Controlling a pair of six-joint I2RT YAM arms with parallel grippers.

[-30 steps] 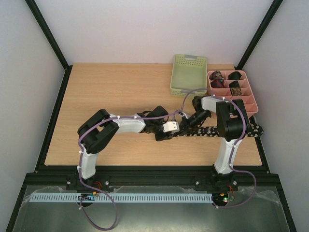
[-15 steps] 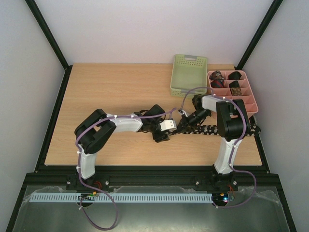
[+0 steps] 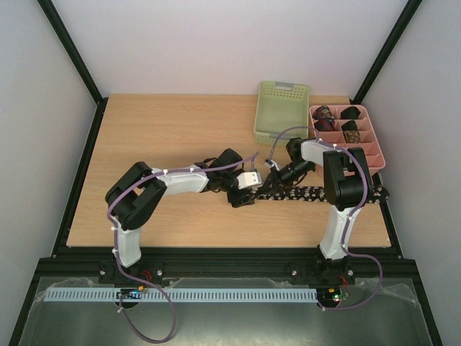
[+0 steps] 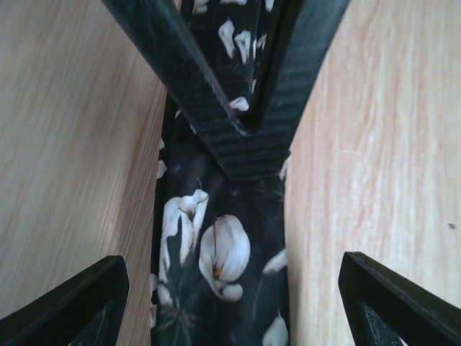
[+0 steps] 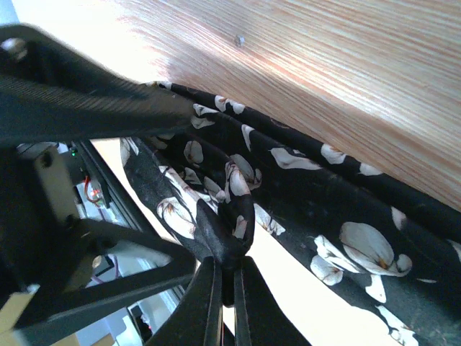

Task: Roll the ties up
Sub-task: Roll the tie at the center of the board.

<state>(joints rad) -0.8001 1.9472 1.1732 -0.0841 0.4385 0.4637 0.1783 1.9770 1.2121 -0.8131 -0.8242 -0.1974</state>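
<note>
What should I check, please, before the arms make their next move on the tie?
1. Right gripper shut on a fold of the tie: ok.
2. Left gripper open, one finger on each side of the tie: ok.
3. Rest of the tie lying straight on the table: ok.
4. Tight roll begun: not ok, only a loose fold shows.
5. Clearance between the two grippers: cannot tell, they are very close.
6. Free compartment in the pink organizer: ok, the near ones look empty.
</note>
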